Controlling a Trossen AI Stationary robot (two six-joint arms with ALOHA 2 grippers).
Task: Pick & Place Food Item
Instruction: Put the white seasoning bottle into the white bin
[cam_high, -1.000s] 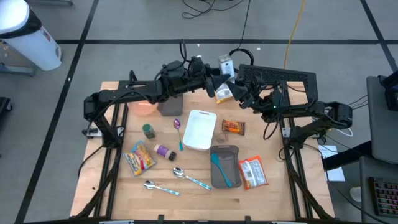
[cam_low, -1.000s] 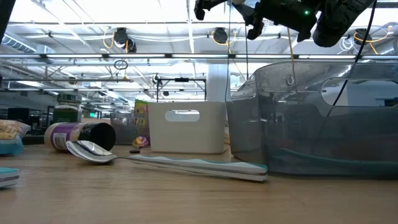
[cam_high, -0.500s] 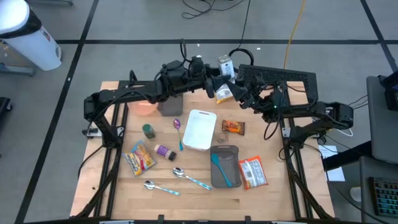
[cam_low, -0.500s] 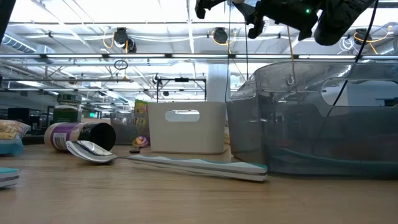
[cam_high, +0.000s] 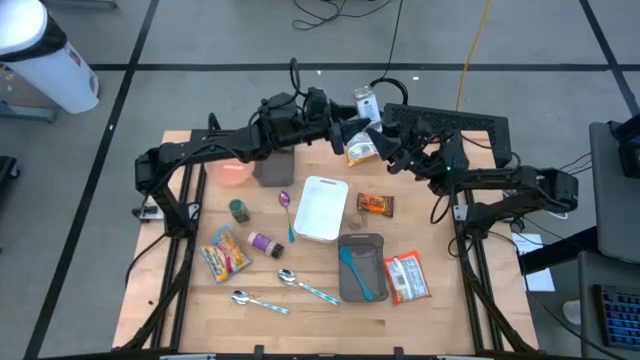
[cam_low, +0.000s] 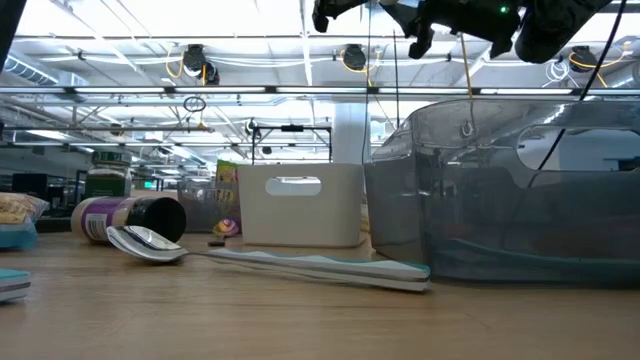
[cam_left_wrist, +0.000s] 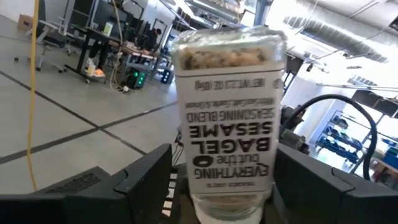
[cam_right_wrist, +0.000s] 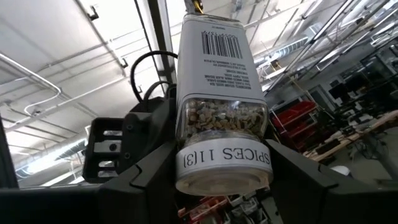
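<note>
A clear spice jar (cam_high: 364, 103) with a white label reading "Everything but the bagel sesame" is held high above the table's far middle, between my two grippers. My left gripper (cam_high: 352, 118) comes from the left and my right gripper (cam_high: 383, 128) from the right. The jar fills the left wrist view (cam_left_wrist: 227, 106), its label upside down. In the right wrist view (cam_right_wrist: 217, 93) its white lid faces the camera. Only my right gripper is shut on it. In the low view only dark parts of the arms (cam_low: 440, 20) show at the top. My open left gripper has the jar's body near the lid end between its two fingers (cam_left_wrist: 149, 180), one on each side. The jar points away from the wrist, lifted clear of the table. My right gripper pinches the jar's lid end (cam_right_wrist: 224, 163) between its two fingers (cam_right_wrist: 163, 168), one on each side of the white lid. The jar's body points away toward the left gripper, clear of the table.
Below lie an orange bag (cam_high: 360, 150), a white tray (cam_high: 322, 208), a snack bar (cam_high: 376, 204), a grey container (cam_high: 361, 266) with a teal spoon, a red-and-white packet (cam_high: 406, 277), a pink bowl (cam_high: 232, 172), a grey cup (cam_high: 272, 168), small jars and spoons.
My right arm has shifted a little toward the table's right edge, and its gripper has risen slightly. The jar has stayed in the same place between the two grippers.
</note>
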